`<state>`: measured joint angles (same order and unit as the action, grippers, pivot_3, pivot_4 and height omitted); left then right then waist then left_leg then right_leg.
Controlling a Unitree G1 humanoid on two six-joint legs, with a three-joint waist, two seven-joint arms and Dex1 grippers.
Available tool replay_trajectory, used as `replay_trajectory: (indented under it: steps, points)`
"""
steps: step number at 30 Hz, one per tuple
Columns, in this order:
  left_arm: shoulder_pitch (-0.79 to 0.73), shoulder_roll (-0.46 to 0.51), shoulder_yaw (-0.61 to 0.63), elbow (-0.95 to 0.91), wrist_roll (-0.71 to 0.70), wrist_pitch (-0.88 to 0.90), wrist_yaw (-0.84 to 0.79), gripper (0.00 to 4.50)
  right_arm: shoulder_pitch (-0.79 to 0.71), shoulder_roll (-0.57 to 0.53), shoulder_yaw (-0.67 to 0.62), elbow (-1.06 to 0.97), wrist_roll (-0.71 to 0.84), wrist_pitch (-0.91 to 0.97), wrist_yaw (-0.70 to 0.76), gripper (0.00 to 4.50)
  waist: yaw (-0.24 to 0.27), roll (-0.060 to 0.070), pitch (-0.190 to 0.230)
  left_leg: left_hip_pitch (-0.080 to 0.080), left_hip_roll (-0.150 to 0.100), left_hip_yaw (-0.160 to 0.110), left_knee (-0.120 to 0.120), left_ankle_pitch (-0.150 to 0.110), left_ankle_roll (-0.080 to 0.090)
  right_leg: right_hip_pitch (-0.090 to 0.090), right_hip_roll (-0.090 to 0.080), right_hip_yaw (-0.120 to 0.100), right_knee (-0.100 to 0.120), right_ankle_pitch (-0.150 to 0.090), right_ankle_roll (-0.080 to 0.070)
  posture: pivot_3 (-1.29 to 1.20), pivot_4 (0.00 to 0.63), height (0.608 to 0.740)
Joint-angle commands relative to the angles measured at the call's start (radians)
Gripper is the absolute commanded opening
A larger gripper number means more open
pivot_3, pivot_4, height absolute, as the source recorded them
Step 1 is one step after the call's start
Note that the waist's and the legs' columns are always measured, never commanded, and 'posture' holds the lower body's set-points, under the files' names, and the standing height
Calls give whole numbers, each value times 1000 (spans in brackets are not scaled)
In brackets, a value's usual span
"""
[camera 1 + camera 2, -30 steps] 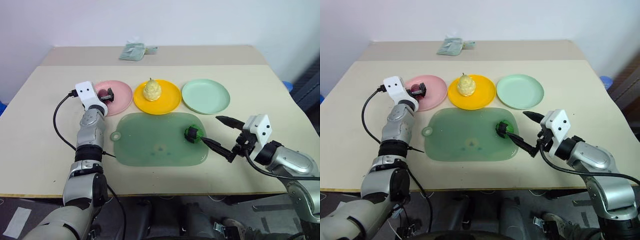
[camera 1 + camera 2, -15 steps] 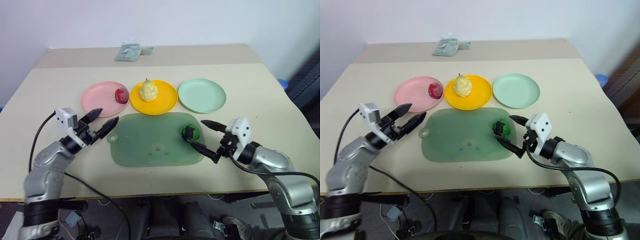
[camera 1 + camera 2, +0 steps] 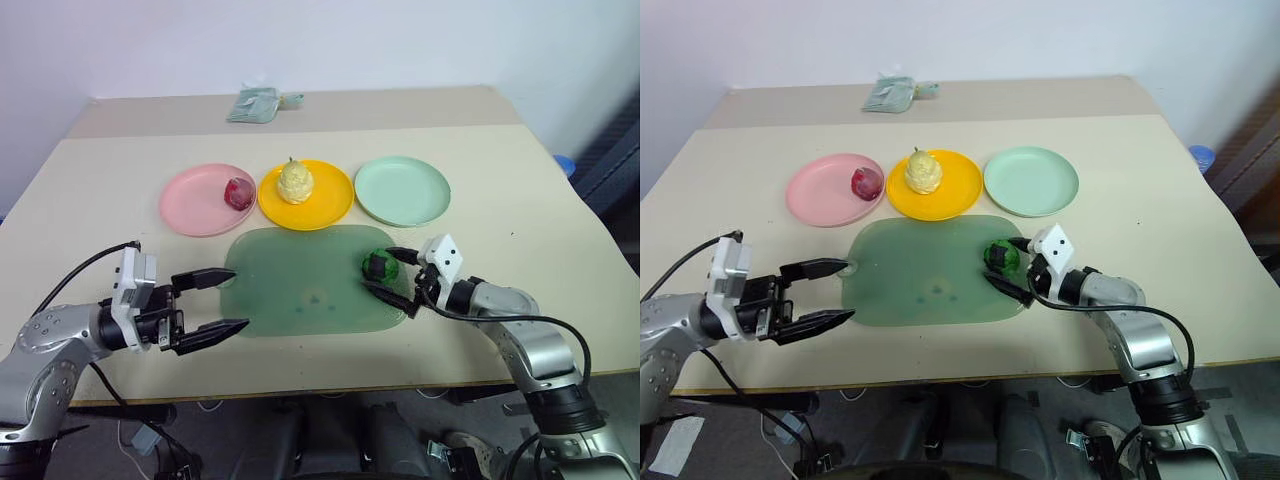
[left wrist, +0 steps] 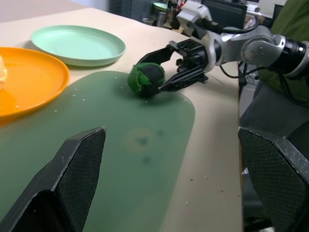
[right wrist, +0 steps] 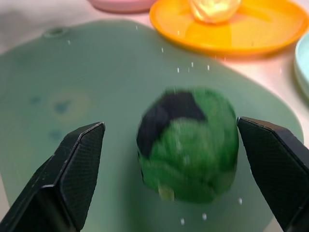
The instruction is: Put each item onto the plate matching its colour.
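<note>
Red ball dropped off, green ball next.

Left gripper [image 3: 208, 311] pulled back from the pink plate [image 3: 190, 205], jaws wide and empty — dark red ball [image 3: 238, 192] left there. Right gripper [image 3: 392, 275] moved in, wide open around the green ball [image 3: 377, 265] (on the mat [image 3: 300, 290]), not yet clamped; mint plate [image 3: 402, 190] bare.
</note>
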<state>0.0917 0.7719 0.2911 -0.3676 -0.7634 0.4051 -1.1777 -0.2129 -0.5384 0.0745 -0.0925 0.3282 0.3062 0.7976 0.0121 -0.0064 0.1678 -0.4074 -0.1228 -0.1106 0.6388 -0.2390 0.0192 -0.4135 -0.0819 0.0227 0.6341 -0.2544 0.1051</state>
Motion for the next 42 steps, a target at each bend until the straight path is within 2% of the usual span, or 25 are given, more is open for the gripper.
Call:
replay_trajectory:
  steps: [1, 3, 6, 14, 19, 23, 26, 29, 32, 35, 38, 42]
  points:
    - [24, -13, 27, -51, -9, -16, 22, 4487, -29, 29, 6, 22, -17, -46, 1, 4245, 0, 0, 0, 0, 0, 0, 0, 0, 0, 0, 0, 0, 0, 0, 0, 0, 150, 740]
    - [32, -23, 29, -58, -4, -23, 40, 4500, -46, 42, 3, 36, -21, -52, 0, 3625, 0, 0, 0, 0, 0, 0, 0, 0, 0, 0, 0, 0, 0, 0, 0, 0, 150, 740]
    - [39, -41, 26, -66, 10, -34, 66, 4500, -66, 49, 1, 55, -41, -68, -4, 2183, 1, 1, 0, 0, 0, 0, 0, 0, 0, 0, 0, 0, 0, 0, 0, 0, 150, 740]
    - [33, -89, 3, -93, 20, -31, 156, 4500, -213, 96, -53, 162, -32, -81, -42, 2183, -1, 1, 0, 0, 0, 0, -1, 1, -1, -1, 0, 0, 0, 1, 2, 0, 150, 740]
    - [18, -138, -40, -127, 116, -23, 323, 4500, -496, 126, -76, 559, -131, -221, -154, 2183, -5, 1, 1, 0, 0, 1, -2, 1, -2, -1, 0, 1, 0, 2, 2, 0, 150, 740]
    - [20, -193, -62, -182, 168, -33, 439, 4500, -727, 164, -94, 1002, -188, -398, -226, 2183, -7, 1, 0, 1, 0, 1, -7, 7, -10, -3, 0, 1, -1, 2, 2, 0, 150, 740]
    - [19, -223, -86, -209, 208, -38, 504, 4500, -825, 179, -97, 1215, -227, -480, -258, 2183, -9, 1, 0, 1, 0, 1, -9, 7, -10, -4, 1, 1, -2, 2, 1, 0, 150, 740]
    - [12, -262, -103, -222, 234, -34, 570, 4500, -875, 193, -100, 1338, -258, -509, -291, 2183, -12, 1, 0, 0, 0, 1, -9, 7, -10, -5, 1, 1, -1, 2, 1, 0, 150, 740]
    - [-4, -287, -130, -221, 281, -45, 618, 4500, -892, 198, -98, 1390, -291, -518, -316, 3136, -23, 1, 0, 0, 0, 1, -9, 7, -11, -5, 1, 1, -1, 2, 1, 0, 150, 740]
    - [-6, -297, -136, -228, 286, -31, 641, 4500, -899, 193, -112, 1401, -303, -535, -328, 4463, -29, 1, 0, 0, 0, 1, -9, 7, -11, -6, 1, 1, 0, 2, 1, 0, 150, 740]
    - [3, -297, -116, -214, 263, -25, 635, 4500, -897, 171, -146, 1377, -282, -575, -284, 4463, -30, 1, 0, 0, 0, 1, -10, 8, -11, -6, 1, 2, 0, 2, 1, 0, 150, 740]
    - [13, -286, -96, -154, 288, -106, 591, 4500, -836, 134, -192, 1264, -224, -633, -113, 4463, -28, 2, 0, 0, 0, 1, -9, 7, -11, -6, 1, 2, 0, 2, 1, 0, 150, 740]
